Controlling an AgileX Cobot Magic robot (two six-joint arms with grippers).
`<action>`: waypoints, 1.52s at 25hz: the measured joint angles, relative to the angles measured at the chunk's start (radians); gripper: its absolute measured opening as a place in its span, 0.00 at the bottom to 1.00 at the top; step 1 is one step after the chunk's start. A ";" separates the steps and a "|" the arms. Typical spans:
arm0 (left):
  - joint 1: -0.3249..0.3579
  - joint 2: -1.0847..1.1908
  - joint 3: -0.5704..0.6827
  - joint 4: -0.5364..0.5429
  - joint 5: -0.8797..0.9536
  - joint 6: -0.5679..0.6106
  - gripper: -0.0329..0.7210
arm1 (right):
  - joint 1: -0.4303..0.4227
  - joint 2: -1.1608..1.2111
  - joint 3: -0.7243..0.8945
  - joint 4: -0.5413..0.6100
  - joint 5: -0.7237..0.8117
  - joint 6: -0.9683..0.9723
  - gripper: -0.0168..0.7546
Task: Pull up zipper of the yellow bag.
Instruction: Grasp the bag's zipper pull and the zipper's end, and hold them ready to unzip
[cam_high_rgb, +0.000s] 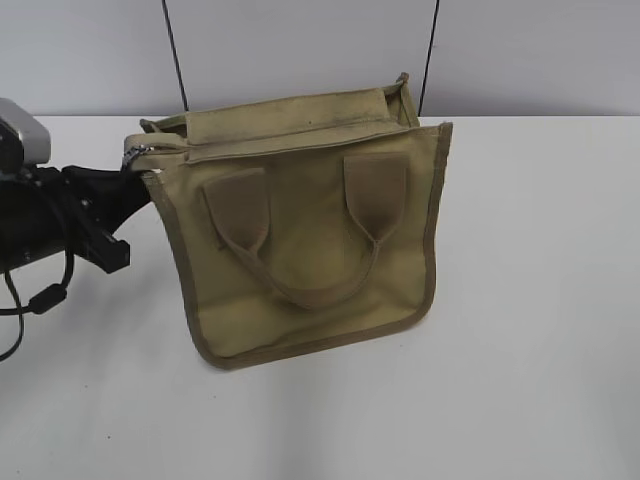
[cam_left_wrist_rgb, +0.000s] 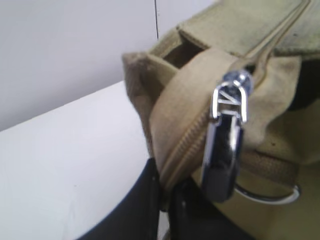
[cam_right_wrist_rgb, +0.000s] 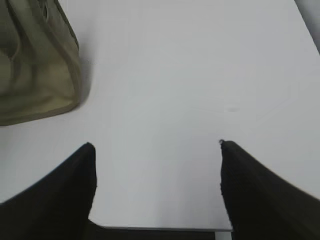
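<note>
Left wrist view: left fingers (cam_left_wrist_rgb: 165, 200) pinch yellow bag (cam_high_rgb: 310, 240) corner by zipper (cam_left_wrist_rgb: 225, 145), pull pending; right fingers (cam_right_wrist_rgb: 157, 150) wide open, empty.

Pretty bare setup otherwise: a plain white counter (cam_high_rgb: 530, 330) shows in every view, with a faint smudge mark on it in the right wrist view. Behind it there's a pale grey wall (cam_high_rgb: 300, 50) made of panels, split by two thin dark vertical seams (cam_high_rgb: 176, 55), one left of centre and one further right.
</note>
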 joint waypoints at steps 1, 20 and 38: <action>0.000 -0.015 0.001 -0.007 0.003 0.008 0.05 | 0.000 0.032 -0.019 0.001 -0.013 0.003 0.75; 0.000 -0.155 0.001 0.002 0.158 0.055 0.05 | 0.041 0.702 -0.264 0.246 -0.166 -0.217 0.66; 0.000 -0.155 0.001 -0.035 0.165 0.025 0.05 | 0.800 1.560 -0.903 -0.045 -0.277 0.307 0.66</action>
